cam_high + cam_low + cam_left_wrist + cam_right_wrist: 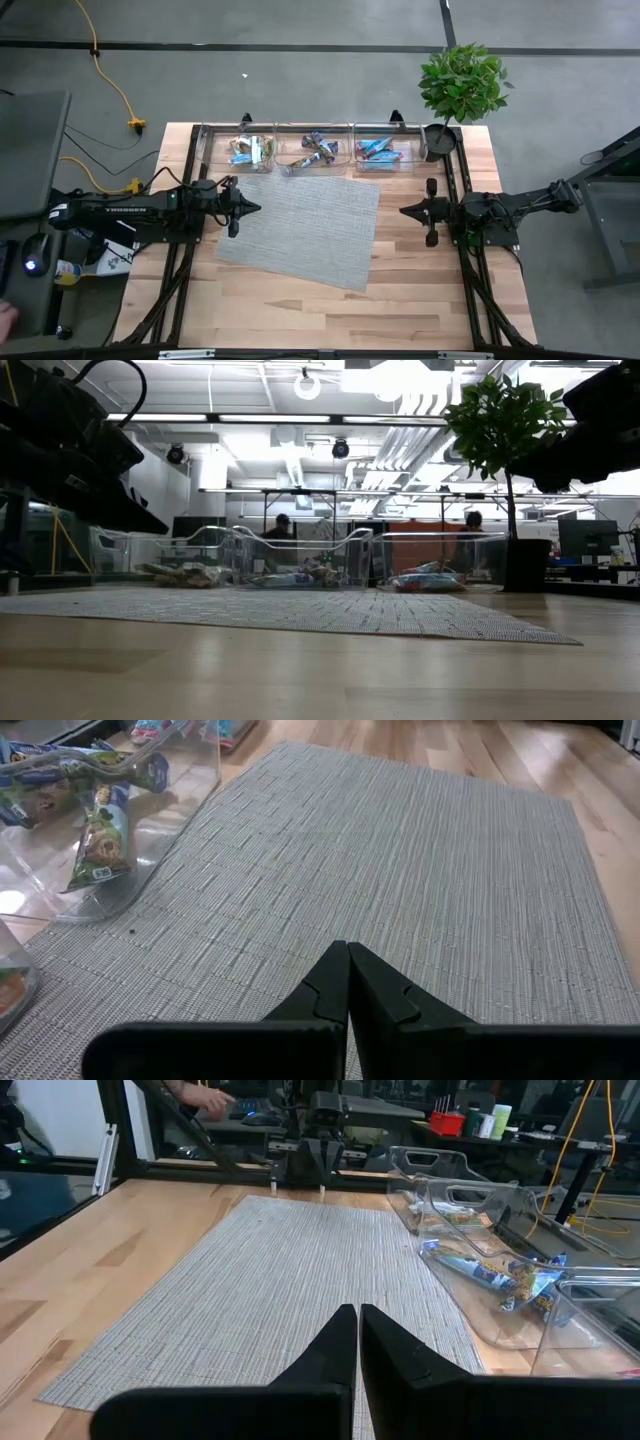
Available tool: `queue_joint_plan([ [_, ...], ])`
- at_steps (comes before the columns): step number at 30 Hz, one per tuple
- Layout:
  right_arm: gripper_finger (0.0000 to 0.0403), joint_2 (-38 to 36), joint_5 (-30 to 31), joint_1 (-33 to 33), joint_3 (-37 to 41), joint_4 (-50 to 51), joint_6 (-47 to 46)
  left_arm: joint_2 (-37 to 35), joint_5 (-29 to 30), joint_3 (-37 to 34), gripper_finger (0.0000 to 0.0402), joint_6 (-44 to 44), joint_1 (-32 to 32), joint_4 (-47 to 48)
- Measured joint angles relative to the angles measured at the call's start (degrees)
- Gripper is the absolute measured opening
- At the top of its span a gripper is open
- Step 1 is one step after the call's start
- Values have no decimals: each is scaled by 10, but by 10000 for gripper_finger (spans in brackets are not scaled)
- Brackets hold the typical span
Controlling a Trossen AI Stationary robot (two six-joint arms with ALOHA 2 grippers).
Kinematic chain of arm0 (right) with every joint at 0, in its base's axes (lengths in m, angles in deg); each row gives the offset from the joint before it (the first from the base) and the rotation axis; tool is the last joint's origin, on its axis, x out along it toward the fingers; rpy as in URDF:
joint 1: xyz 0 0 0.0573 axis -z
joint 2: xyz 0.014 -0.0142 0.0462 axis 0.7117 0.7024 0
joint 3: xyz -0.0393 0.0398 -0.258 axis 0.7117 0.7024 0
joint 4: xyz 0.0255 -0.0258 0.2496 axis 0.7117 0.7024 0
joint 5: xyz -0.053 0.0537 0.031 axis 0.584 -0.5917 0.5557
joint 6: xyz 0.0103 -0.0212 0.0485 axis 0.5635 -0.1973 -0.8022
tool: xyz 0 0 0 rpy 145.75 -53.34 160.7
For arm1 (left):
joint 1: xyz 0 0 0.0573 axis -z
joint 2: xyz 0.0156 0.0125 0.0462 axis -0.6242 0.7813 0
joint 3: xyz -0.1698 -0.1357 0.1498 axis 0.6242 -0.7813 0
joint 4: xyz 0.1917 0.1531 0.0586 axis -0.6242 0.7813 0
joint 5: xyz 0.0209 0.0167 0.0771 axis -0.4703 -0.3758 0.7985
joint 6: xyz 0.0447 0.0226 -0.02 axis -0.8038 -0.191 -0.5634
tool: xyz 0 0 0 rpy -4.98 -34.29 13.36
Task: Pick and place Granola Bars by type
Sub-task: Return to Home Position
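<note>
The granola bars lie in three clear bins along the table's far edge. Blue and yellow-green bars (250, 150) (100, 840) fill the left bin, silvery-dark bars (318, 150) (490, 1275) the middle one, and bright blue bars with pink ends (378, 150) (430, 575) the right one. My left gripper (252, 208) (348, 960) is shut over the left edge of the grey mat (300, 225), pointing right. My right gripper (405, 211) (358, 1320) is shut beyond the mat's right edge, pointing left. Neither gripper holds anything.
A potted plant (460, 85) stands at the far right corner, its black pot (438, 140) beside the right bin. The woven mat (400, 870) lies slightly askew in the middle of the wooden table (300, 310). People sit at desks in the room behind (283, 525).
</note>
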Motion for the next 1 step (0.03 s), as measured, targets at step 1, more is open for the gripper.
queue_joint_plan([
  [1,0,0,0,0,0,0,0,0,0,0,0,0,0,0],
])
